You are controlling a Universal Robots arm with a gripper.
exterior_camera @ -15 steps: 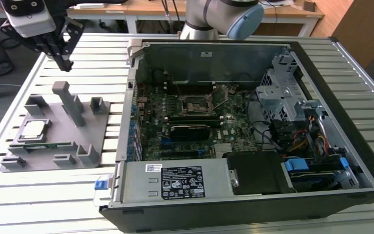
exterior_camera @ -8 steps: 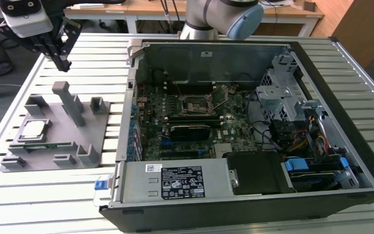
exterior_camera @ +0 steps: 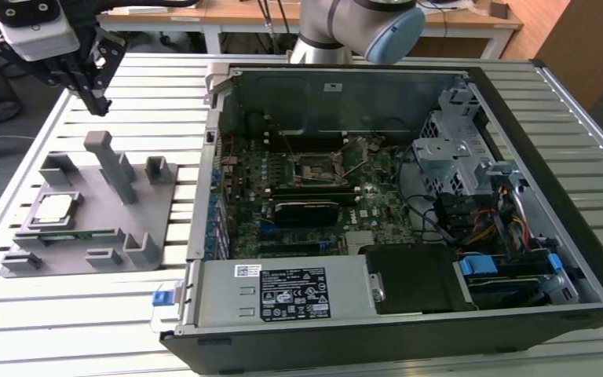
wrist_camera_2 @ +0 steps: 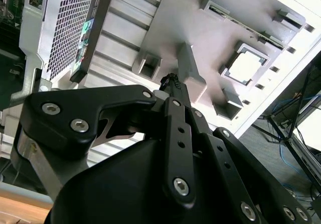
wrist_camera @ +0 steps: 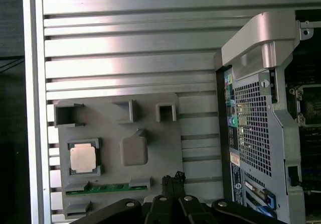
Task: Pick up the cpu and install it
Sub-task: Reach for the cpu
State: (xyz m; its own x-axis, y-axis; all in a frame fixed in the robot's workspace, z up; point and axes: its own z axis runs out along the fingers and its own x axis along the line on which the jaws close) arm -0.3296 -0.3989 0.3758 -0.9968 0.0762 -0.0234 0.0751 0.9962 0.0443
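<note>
At the exterior view's left, the cpu (exterior_camera: 52, 206) lies flat in a square pocket of the grey tray (exterior_camera: 163, 206) on the slatted tabletop (exterior_camera: 176, 118). A green memory stick (exterior_camera: 71, 233) sits in the slot just beside it. The cpu is a small square with a dull silver top and a pale rim, face up, so no long axis matters for a grasp. The fingers (exterior_camera: 96, 100) hang above the tray's far edge, pressed together at the tips and holding nothing, and both wrist views agree. From them the cpu lies lower and toward the tray's near-left part, well apart, with the tall post (exterior_camera: 107, 161) close to the line between. Farther right, the open case (exterior_camera: 333, 349) shows the socket (exterior_camera: 317, 166), which looks unfilled.
</note>
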